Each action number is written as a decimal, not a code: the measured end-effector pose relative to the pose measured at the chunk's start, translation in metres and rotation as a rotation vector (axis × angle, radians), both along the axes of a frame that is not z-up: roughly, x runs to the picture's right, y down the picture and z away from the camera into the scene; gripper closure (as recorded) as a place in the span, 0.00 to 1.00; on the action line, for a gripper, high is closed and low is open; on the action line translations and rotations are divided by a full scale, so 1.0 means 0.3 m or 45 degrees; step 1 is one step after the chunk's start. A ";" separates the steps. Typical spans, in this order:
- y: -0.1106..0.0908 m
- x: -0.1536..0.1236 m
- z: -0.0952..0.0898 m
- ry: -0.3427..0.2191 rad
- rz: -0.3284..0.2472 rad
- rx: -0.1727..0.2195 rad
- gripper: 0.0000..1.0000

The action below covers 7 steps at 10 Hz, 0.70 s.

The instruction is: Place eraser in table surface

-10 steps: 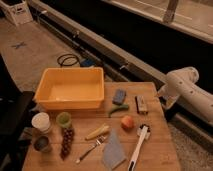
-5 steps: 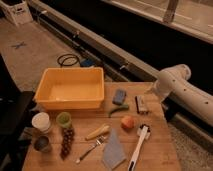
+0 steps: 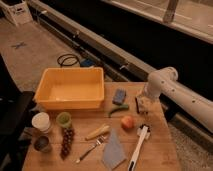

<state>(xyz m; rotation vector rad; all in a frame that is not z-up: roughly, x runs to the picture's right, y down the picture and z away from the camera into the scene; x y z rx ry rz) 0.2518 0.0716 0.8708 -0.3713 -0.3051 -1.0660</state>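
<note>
My gripper (image 3: pixel 141 103) hangs from the white arm (image 3: pixel 172 92) that reaches in from the right. It is low over the right side of the wooden table surface (image 3: pixel 157 145). The eraser (image 3: pixel 139 107), a small pale block with a black edge, lies right under the gripper and is mostly covered by it. I cannot tell whether the gripper touches or holds it. The blue pad (image 3: pixel 119 96) lies just to the left of the gripper.
A yellow bin (image 3: pixel 70 89) stands at the back left. A green pepper (image 3: pixel 117 110), an apple (image 3: pixel 127 122), a white-handled brush (image 3: pixel 137 147), a banana (image 3: pixel 97 132), a fork (image 3: pixel 90 149), a grey cloth (image 3: pixel 114 152), grapes (image 3: pixel 66 141) and cups (image 3: pixel 41 121) lie in front.
The arm has swung in from the right edge of the table to the left and down, so the gripper now sits over the eraser. The objects on the table have not moved.
</note>
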 end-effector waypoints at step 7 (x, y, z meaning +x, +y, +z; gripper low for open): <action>0.085 -0.005 0.137 0.018 -0.089 -0.130 0.35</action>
